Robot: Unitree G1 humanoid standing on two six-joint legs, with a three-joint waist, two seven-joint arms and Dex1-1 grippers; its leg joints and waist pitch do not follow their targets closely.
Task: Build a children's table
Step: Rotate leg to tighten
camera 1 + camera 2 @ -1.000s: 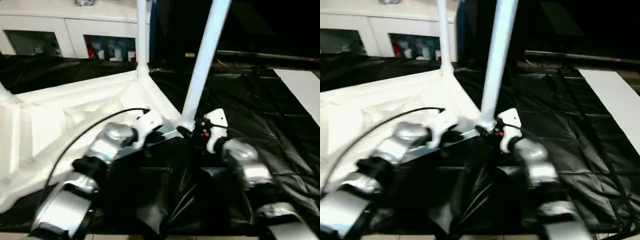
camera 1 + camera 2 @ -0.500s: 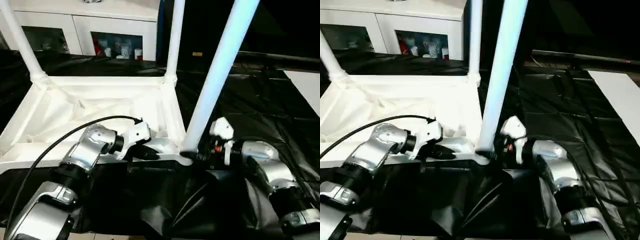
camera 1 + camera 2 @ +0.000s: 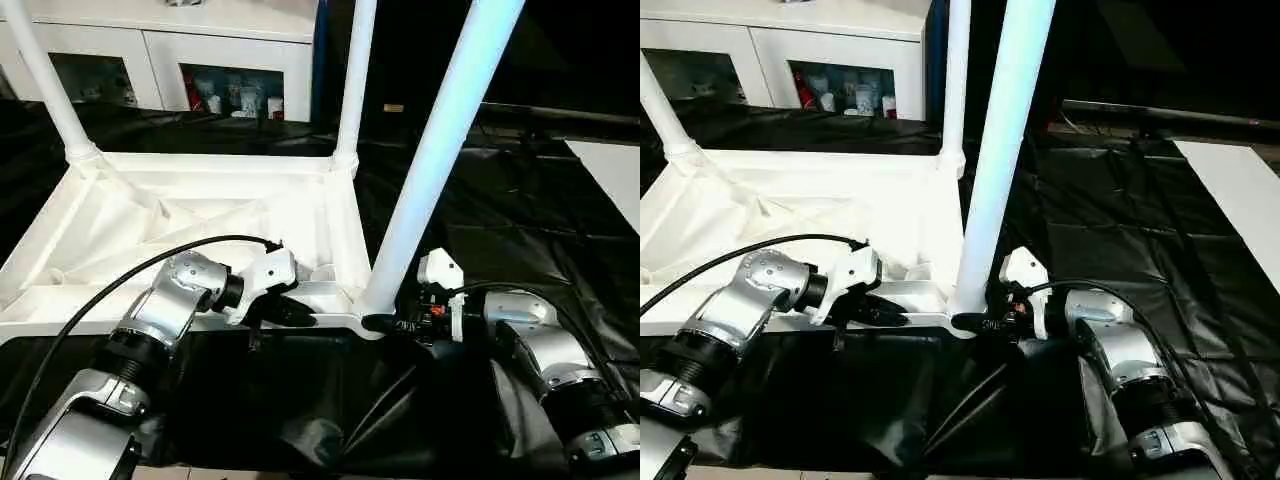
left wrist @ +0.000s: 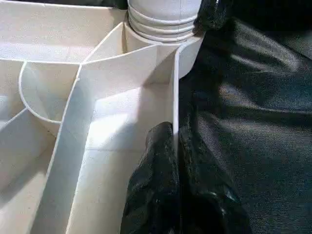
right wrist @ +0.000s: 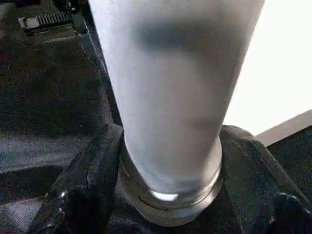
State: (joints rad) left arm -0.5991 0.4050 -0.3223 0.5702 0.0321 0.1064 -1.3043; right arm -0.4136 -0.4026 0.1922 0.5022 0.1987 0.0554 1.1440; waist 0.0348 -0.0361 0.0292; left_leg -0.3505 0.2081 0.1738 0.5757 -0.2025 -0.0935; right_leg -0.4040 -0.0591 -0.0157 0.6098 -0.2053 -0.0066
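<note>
On the black plastic sheet [image 3: 520, 230], the big white plastic tabletop [image 3: 150, 230] lies upside down, ribs up, three white tube legs standing in its sockets. The nearest leg [image 3: 430, 170] rises at about 1 o'clock. Right gripper [image 5: 165, 195] hugs its base; left gripper [image 4: 176, 161] is pinched on the near rim.

Dim dark surroundings, bright glare on white table top [image 3: 180, 215], right wrist close-up blurred

lab-like room: black floor sheeting [image 3: 520, 230], white glass-door cabinet [image 3: 200, 60].
</note>
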